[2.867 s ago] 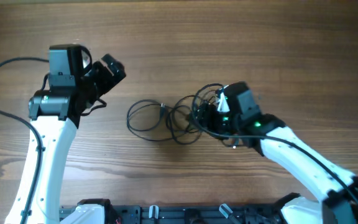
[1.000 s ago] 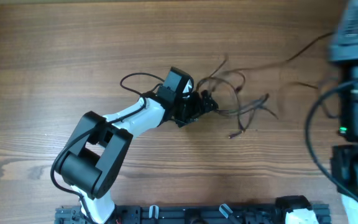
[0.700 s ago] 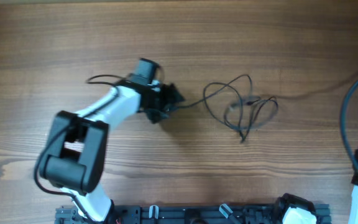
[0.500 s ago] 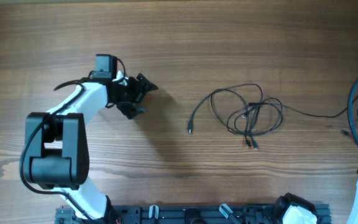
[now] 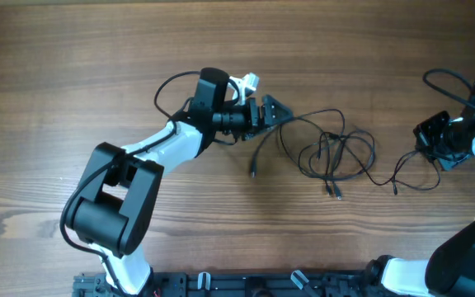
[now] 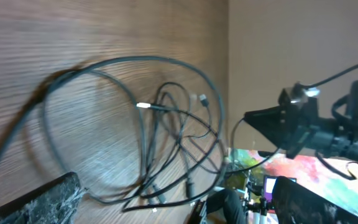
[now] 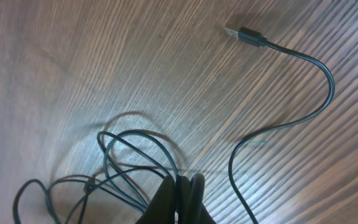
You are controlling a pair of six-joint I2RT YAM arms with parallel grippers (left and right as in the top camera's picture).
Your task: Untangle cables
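Cables (image 5: 334,153) lie as a loose black knot right of centre on the bench (image 5: 221,33), roughly where they lay half a second ago. Change noted: the left claw (image 5: 277,110), then drawn back well clear, now reaches the knot's left edge, fingers (image 6: 36,200) spread apart and gripping nothing. The right claw (image 5: 429,142), then almost out of frame, now sits at the right, pads pressed together on strands of the cables. Judgement: both arms are placed to draw the knot apart, but loops remain crossed. A USB plug (image 7: 241,32) lies free. Bench surface is brown wood grain; beyond its edge stands a plain tan wall (image 6: 291,37).
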